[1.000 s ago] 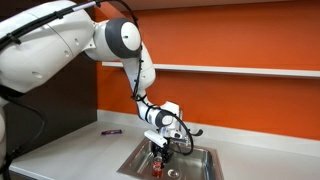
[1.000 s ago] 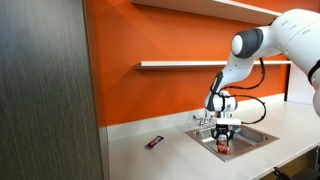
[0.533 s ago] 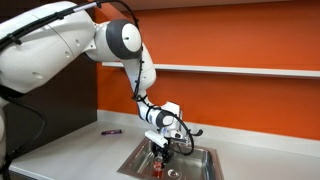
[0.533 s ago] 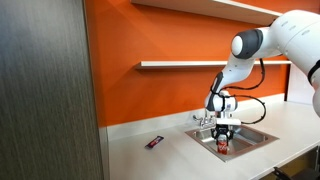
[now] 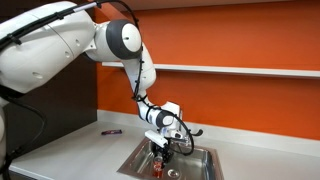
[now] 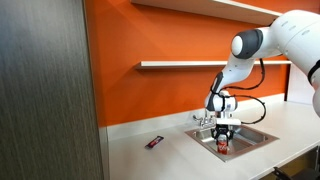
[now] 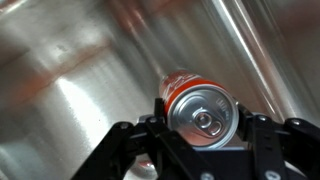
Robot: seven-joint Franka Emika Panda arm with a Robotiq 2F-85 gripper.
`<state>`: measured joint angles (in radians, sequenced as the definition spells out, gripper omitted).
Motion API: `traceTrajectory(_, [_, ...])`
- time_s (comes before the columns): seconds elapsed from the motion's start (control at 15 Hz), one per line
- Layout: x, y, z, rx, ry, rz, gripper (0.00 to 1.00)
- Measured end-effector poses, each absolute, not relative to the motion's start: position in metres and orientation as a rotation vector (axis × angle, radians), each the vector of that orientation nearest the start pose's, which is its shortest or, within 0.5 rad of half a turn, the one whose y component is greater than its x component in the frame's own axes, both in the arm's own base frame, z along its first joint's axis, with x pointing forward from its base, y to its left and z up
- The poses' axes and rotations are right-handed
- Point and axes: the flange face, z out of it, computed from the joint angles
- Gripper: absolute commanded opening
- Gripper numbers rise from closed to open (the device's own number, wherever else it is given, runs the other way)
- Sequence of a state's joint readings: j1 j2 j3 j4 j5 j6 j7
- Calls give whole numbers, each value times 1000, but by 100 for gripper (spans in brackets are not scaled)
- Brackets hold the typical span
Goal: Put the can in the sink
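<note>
The claw (image 7: 203, 140) is clamped on the can (image 7: 200, 105), holding it upright and low inside the sink (image 7: 70, 80), likely so that opening leaves it standing there

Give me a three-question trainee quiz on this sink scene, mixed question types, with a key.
1. True or false: the can lies on the counter beside the dark marker.
2. The end effector hangs over: A) the shelf, B) the sink, C) the counter.
3. Fill in: the can's side is ___ in colour.
Key: 1 false; 2 B; 3 red.
</note>
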<state>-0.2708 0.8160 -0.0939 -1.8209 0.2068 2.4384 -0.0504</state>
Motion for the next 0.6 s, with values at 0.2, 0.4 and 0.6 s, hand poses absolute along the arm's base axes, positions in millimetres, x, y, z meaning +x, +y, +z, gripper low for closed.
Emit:
traceTrajectory(0.2, [571,-217,73,-2964,697,269,39])
traceTrajectory(0.4, [571,-217,73,-2964,697,269,89])
traceTrajectory(0.6, [570,-217,72,-2964,698,271,99])
